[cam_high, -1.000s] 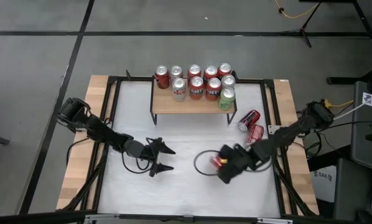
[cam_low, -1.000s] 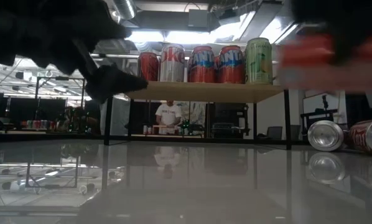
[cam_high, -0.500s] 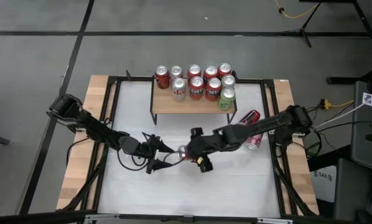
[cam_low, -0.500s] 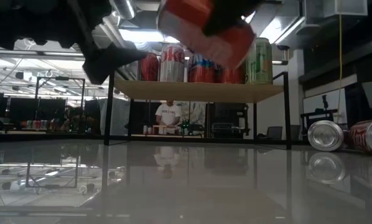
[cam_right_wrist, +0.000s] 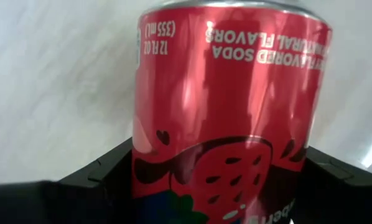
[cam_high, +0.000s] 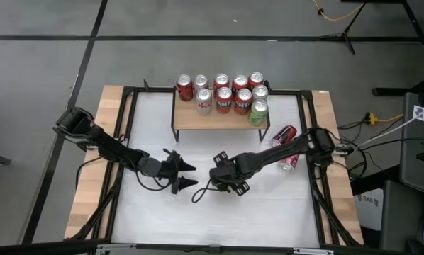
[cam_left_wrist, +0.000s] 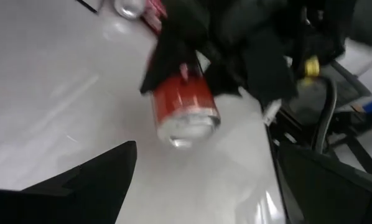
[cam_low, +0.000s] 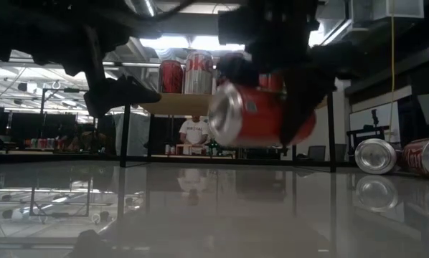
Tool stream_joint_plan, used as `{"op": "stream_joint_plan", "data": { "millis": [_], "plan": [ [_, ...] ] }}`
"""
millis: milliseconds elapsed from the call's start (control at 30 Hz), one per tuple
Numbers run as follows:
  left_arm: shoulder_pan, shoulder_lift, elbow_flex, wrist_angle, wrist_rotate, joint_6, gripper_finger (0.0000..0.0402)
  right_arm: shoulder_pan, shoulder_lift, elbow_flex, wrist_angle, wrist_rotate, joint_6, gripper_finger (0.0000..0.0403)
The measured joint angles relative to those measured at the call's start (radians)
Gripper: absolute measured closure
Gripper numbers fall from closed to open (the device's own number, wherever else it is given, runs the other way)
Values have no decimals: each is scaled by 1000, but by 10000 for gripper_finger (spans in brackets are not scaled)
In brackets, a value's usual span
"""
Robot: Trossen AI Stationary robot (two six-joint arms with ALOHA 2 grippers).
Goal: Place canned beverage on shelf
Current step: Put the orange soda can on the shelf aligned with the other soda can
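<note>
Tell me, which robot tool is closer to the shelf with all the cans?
Right. The right tool, gripping a red can, sits in front of the shelf; the open left tool waits farther off, beside it.

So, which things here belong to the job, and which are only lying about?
Job:
- red strawberry soda can, held sideways by right gripper
- low light-wood shelf on black legs, ten cans on it

Lying about:
- two red cans lying on white table
- left gripper, jaws open, empty
</note>
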Motion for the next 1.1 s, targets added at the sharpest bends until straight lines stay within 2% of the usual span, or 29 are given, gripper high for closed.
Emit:
{"op": "stream_joint_plan", "data": {
  "millis": [133, 367, 767, 1100],
  "plan": [
    [0, 0, 0, -1, -40, 0, 17, 0, 41, 0, -7, 0, -27, 106],
    [0, 0, 0, -5, -46, 1, 17, 0, 55, 0, -2, 0, -27, 104],
    [0, 0, 0, -14, -47, 7, 17, 0, 54, 0, 13, 0, -24, 43],
    [0, 0, 7, -30, -45, 6, 17, 0, 34, 0, 0, 26, 30, 34]
  ]
}}
